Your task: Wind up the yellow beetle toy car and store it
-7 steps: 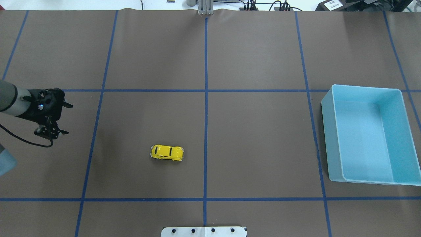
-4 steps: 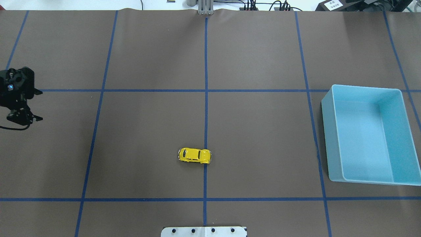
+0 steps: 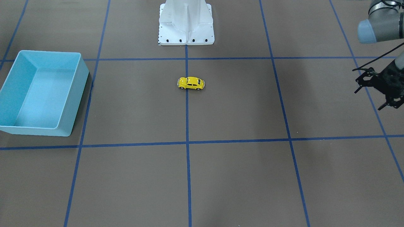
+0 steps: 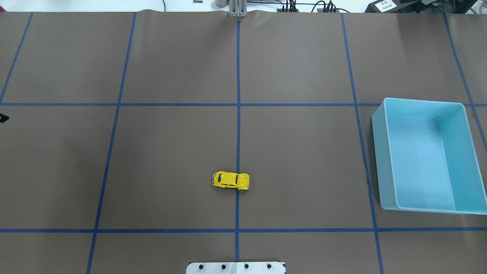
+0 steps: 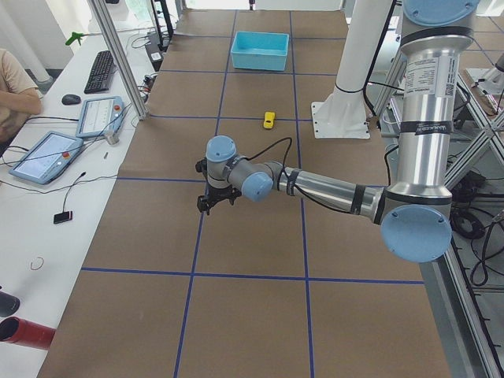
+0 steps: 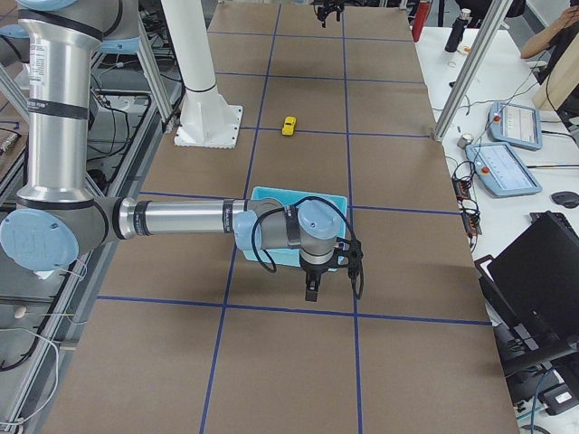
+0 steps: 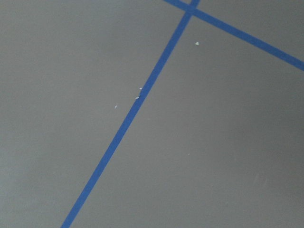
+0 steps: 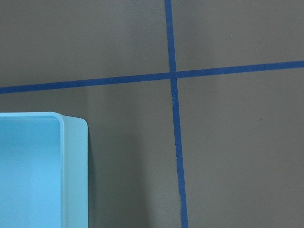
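Opposed overhead and front-facing cameras share the yellow beetle toy car (image 4: 231,180).

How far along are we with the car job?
Wind-up looks done: the tiny glossy yellow beetle toy car has rolled alone onto the centre tape line, left hand open and withdrawn. Nothing touches it now. Left: storing it in the empty light-blue plastic bin.

A robotics lab: grey industrial arms (image 5: 425,118) on a white pedestal (image 5: 346,87), a brown table (image 4: 171,57) gridded with blue tape (image 4: 238,114), aluminium posts (image 5: 118,55), and a bench (image 5: 47,236) holding touchscreen pendants (image 5: 47,155) and a keyboard (image 5: 100,71).
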`<action>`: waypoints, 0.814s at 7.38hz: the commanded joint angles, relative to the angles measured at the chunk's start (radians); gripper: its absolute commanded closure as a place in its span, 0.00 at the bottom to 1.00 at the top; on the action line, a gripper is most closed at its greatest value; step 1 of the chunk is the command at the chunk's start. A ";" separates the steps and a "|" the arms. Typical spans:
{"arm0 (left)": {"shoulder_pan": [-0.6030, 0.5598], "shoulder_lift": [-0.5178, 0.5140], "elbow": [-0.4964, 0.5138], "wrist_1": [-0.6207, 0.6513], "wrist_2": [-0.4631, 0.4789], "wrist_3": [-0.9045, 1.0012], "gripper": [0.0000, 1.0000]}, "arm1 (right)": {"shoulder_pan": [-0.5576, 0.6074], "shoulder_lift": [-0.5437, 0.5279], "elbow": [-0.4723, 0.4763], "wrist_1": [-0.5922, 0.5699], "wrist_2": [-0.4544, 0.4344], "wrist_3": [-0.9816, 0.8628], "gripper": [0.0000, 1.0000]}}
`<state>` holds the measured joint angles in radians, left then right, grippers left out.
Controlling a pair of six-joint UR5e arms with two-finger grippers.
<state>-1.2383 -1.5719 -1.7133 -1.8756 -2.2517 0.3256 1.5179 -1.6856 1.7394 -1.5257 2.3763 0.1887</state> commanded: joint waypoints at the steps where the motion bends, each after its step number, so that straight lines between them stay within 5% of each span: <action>1: -0.126 0.003 0.091 0.026 -0.054 -0.130 0.00 | -0.001 0.006 -0.007 0.002 0.000 0.000 0.01; 3: -0.174 0.009 0.112 0.026 -0.074 -0.369 0.00 | -0.002 0.017 -0.009 -0.001 0.000 -0.002 0.01; 6: -0.286 0.045 0.170 0.015 -0.106 -0.365 0.00 | -0.005 0.015 0.051 -0.007 0.018 -0.006 0.01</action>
<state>-1.4748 -1.5462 -1.5697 -1.8545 -2.3349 -0.0350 1.5145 -1.6729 1.7680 -1.5316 2.3891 0.1842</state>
